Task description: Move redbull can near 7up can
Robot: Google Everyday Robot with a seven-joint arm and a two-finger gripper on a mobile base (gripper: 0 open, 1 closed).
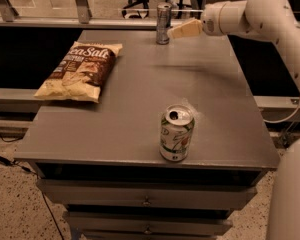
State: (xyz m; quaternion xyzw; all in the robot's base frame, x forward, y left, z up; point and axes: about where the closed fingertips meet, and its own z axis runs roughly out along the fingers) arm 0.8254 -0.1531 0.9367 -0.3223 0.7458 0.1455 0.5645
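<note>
Camera view shows you the redbull can [163, 24] standing upright at the far edge of the table [140, 89], a little right of the middle of that edge. It is a slim metal can, so I judge it stiff along its height but thin in the wall. You cannot see if it is full or empty, so expect either a light can that tips easily or a heavier one that stands more firm. The surface looks smooth and is probably slippery, and the narrow base makes it easy to knock over. Take hold at the middle of the body, from the side, across the round wall and not at the top rim. Press enough to hold it, but not so much that the wall dents.

The gripper [182, 30] is on the can's right in the picture, at about the height of its upper half. It is not around the can. Whether it is spread or pressed together, I cannot tell, and I also cannot tell if it touches the can.

The 7up can [176, 133] stands upright near the front edge, well apart from the redbull can, so the carry crosses almost the whole table. Set the slim can down beside it gently, without bumping. The chip bag [79, 70] lies on the left part, away from this path.
</note>
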